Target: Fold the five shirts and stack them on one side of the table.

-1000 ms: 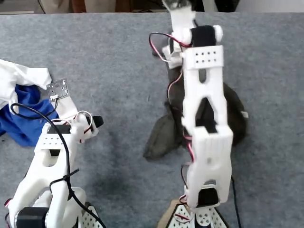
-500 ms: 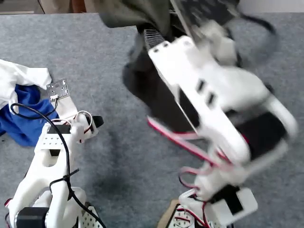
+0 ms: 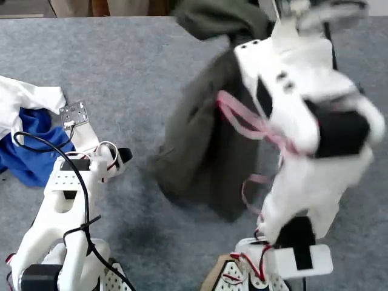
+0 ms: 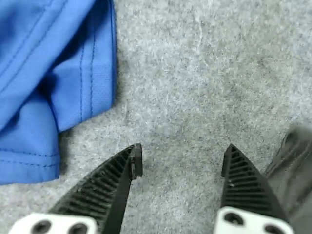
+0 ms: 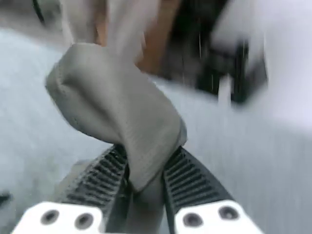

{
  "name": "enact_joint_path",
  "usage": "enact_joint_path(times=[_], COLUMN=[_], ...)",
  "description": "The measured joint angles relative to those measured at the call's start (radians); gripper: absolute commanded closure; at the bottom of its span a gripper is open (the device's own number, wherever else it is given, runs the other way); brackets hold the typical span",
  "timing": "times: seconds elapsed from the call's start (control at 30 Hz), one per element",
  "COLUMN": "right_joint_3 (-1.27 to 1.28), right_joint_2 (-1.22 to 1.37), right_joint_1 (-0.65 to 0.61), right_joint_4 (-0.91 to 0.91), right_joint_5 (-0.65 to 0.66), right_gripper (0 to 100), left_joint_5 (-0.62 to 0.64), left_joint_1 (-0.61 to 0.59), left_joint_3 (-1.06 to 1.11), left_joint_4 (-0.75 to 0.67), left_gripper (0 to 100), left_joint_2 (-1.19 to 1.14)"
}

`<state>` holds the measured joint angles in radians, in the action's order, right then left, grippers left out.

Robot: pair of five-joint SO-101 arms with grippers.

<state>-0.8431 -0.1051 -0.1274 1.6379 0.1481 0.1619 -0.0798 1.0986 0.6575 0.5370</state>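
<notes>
A dark olive-grey shirt (image 3: pixel 206 145) hangs from the raised right arm, its lower hem trailing on the grey table (image 3: pixel 139 66) at the centre. My right gripper (image 5: pixel 145 171) is shut on a bunched fold of that grey shirt (image 5: pixel 122 107), lifted well above the table. At the left edge lies a blue shirt (image 3: pixel 27 145) under a white shirt (image 3: pixel 27 97). My left gripper (image 4: pixel 181 163) stands open just above the table, next to the blue shirt's hem (image 4: pixel 53 83), with nothing between its fingers. A corner of the grey shirt (image 4: pixel 292 165) lies beside it.
The left arm (image 3: pixel 66 200) rests low at the front left. The right arm's base (image 3: pixel 285 260) stands at the front centre-right. Bare grey table lies between the left pile and the hanging shirt, and along the far side.
The right arm has swung up and lifted the grey shirt off the table, so it now hangs and sways toward the centre. The left arm has not moved.
</notes>
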Motion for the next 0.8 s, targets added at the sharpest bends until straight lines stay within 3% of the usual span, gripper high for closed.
enact_joint_path(times=[0.17,0.53,0.8], right_joint_3=[0.33,0.965,1.074], right_joint_2=[0.061,0.081,0.081], right_joint_1=[0.143,0.517,0.583], right_joint_4=[-0.031,-0.465,-0.439], right_joint_5=[0.16,0.428,0.629], right_gripper=[99.3,98.7,64.0], left_joint_5=[0.0,0.0,0.0], left_joint_1=[0.0,0.0,0.0], left_joint_3=[0.0,0.0,0.0], left_joint_4=[0.0,0.0,0.0], left_gripper=[73,73,73], left_joint_2=[0.0,0.0,0.0])
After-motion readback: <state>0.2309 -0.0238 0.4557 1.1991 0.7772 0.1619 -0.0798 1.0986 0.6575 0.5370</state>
